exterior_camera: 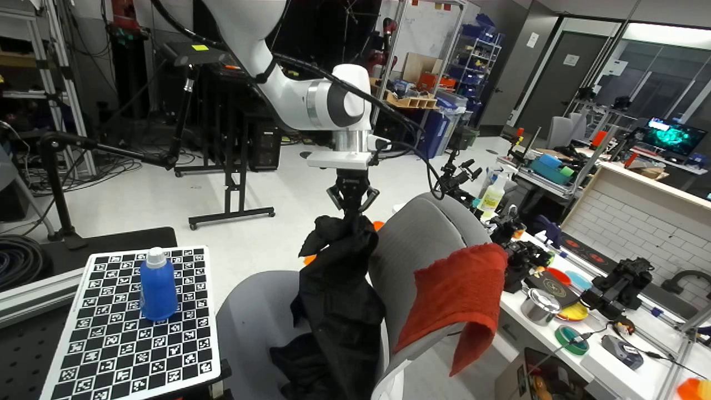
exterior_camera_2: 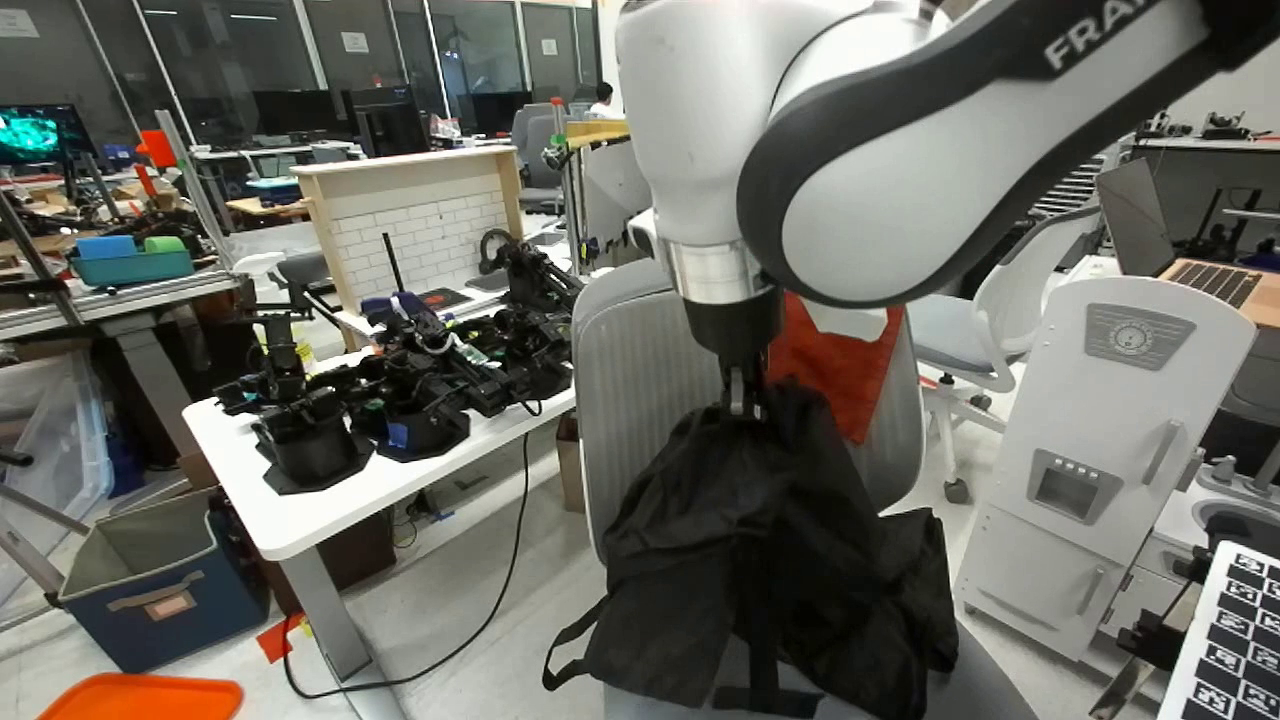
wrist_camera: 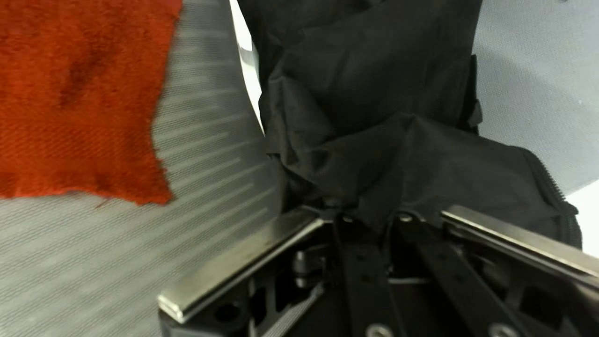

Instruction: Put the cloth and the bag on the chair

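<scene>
The grey chair [exterior_camera: 253, 311] stands in front of the arm and shows in both exterior views [exterior_camera_2: 635, 350]. The red cloth [exterior_camera: 452, 289] hangs draped over its backrest; it also shows in an exterior view [exterior_camera_2: 838, 365] and in the wrist view [wrist_camera: 79, 98]. The black bag [exterior_camera: 344, 300] hangs from my gripper [exterior_camera: 351, 214], its lower part resting on the seat against the backrest. In the wrist view the bag [wrist_camera: 374, 93] spreads below the fingertips [wrist_camera: 369, 220]. The gripper is shut on the bag's top; the pinched fabric is partly hidden between the fingers.
A blue bottle [exterior_camera: 158, 291] stands on a checkered board [exterior_camera: 94, 339] beside the chair. A white table [exterior_camera_2: 290, 525] with several small black robot arms [exterior_camera_2: 310, 440] is behind the chair. A white toy fridge [exterior_camera_2: 1110, 480] stands on the chair's other side.
</scene>
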Tool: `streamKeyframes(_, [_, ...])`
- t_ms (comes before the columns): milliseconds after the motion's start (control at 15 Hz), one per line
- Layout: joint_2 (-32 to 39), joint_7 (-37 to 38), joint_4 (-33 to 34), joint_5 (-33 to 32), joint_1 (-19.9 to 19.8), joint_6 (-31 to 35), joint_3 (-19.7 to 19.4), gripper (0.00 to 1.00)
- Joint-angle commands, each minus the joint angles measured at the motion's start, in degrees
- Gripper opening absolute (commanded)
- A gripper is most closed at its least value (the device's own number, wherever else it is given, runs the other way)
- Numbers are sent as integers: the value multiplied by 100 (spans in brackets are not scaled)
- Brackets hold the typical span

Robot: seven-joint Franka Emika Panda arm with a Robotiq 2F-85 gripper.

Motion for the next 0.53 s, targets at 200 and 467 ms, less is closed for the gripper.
streamKeyframes(200, [-876,-5,-5,-338,-101,-127,17,2])
streamKeyframes(467, [-1296,-91,363,-357,-215,-365,40,2])
